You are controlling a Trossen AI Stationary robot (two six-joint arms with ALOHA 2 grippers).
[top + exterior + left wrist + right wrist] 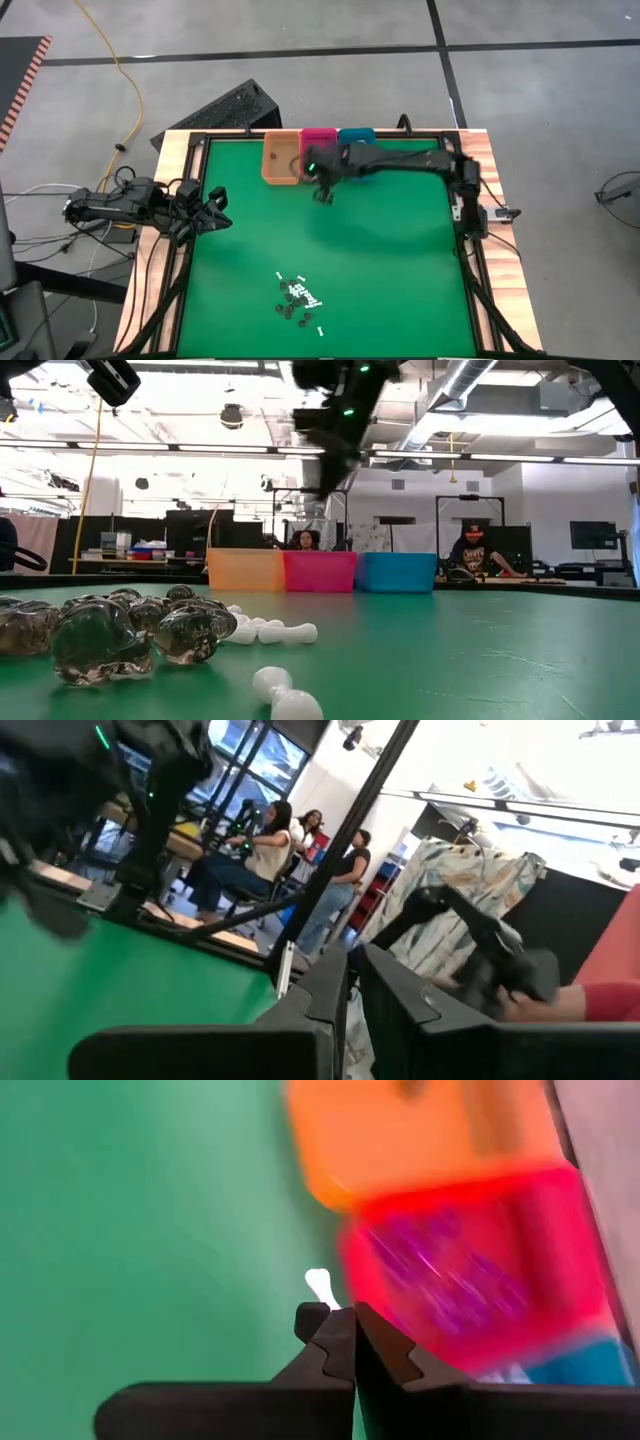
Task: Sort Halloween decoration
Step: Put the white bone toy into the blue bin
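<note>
The Halloween decoration [298, 296] is a heap of tiny white sticks and dark bits lying on the green mat near the table's front edge. In the low view its dark bits [120, 630] and white sticks [270, 630] are close up. My right gripper [323, 195] hangs above the mat just in front of the pink bin, shut on one white stick [320, 1287]. Blurred purple bits [440, 1270] lie in the pink bin [470, 1260]. My left gripper [222, 222] waits shut at the table's left edge. My right gripper pinches one end of the white stick [326, 1298] between its two fingertips. The stick's other end pokes out beyond the tips. The fingers slant down toward the mat, and the stick is lifted clear of it.
Orange, pink [320, 135] and teal [356, 134] bins stand in a row at the table's far edge. The green mat [400, 260] lies bare between them and the heap. A black frame borders the mat. People sit in the room behind.
</note>
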